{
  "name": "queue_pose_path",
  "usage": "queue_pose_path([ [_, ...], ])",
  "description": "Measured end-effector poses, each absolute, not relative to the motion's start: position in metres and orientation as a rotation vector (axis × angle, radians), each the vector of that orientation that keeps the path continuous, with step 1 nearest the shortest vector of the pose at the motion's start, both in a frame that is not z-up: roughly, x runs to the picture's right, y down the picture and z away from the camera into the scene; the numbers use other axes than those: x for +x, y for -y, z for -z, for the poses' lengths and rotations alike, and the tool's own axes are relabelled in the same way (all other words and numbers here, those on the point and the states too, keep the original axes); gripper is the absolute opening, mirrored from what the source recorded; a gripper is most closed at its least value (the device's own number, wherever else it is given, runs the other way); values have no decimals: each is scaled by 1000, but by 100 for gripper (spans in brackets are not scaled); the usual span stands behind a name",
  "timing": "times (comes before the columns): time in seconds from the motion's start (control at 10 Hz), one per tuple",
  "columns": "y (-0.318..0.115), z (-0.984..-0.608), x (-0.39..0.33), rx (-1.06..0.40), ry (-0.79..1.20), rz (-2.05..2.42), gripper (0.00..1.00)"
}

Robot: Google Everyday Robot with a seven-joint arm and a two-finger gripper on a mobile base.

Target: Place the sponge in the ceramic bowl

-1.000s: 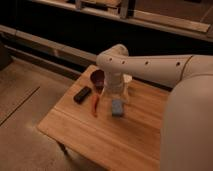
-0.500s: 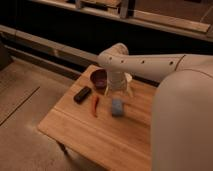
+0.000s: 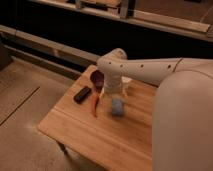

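Your tool (image 3: 114, 95) hangs well above the soft light blue-grey sponge (image 3: 117, 107), which lies mid wooden desk (image 3: 75, 131). Tool width: mostly open. The glossy maroon ceramic bowl (image 3: 97, 79) sits near the far edge. An off-centre grab could shove the sponge aside.

High view; gripper (image 3: 114, 93) apparently over table (image 3: 95, 136)

claw (image 3: 115, 94) over sponge (image 3: 117, 107), bowl (image 3: 97, 79) behind
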State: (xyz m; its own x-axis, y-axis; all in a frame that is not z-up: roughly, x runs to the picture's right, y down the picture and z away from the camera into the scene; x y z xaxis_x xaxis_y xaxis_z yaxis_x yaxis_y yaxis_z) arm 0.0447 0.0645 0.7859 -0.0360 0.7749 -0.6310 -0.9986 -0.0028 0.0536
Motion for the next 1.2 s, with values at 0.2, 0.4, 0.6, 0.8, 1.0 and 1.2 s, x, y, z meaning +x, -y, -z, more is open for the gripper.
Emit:
queue_pose_path([
  [0.2, -77, -792, 54, -508, -582, -1532, 80],
  [0.4, -92, -798, 72, -520, -601, -1556, 80],
  [0.6, -101, -805, 81, -534, -606, -1570, 80],
  [0.8, -103, -811, 77, -548, -591, -1557, 80],
  [1.0, -102, -819, 60, -563, -566, -1518, 80],
  [1.2, -104, -825, 48, -577, -555, -1487, 80],
])
